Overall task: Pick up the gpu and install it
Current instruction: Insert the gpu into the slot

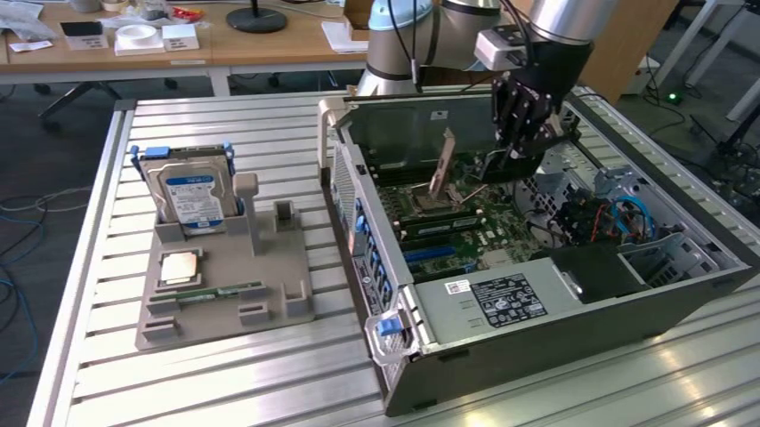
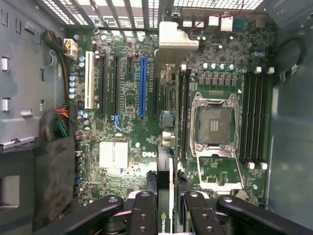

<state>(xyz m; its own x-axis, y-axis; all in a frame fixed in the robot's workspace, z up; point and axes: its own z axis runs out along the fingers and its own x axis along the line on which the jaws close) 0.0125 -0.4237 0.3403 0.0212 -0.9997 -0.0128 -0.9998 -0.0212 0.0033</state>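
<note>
My gripper (image 1: 513,151) reaches down into the open computer case (image 1: 570,320) and is shut on the gpu (image 1: 447,171), a thin dark card held on edge above the motherboard (image 1: 475,240). In the wrist view the gpu (image 2: 166,147) appears edge-on between the black fingers (image 2: 145,210) of my gripper (image 2: 168,208), and its metal bracket (image 2: 172,35) points toward the case's rear grille. The card hangs between the blue slot (image 2: 142,88) and the CPU socket (image 2: 213,125). I cannot tell whether it touches the board.
A grey fixture (image 1: 226,294) on the slatted table at the exterior view's left holds a silver hard drive (image 1: 190,196), a CPU (image 1: 181,267) and a green RAM stick (image 1: 223,292). Case walls, cable bundles (image 2: 58,122) and the drive cage (image 1: 629,231) surround the motherboard.
</note>
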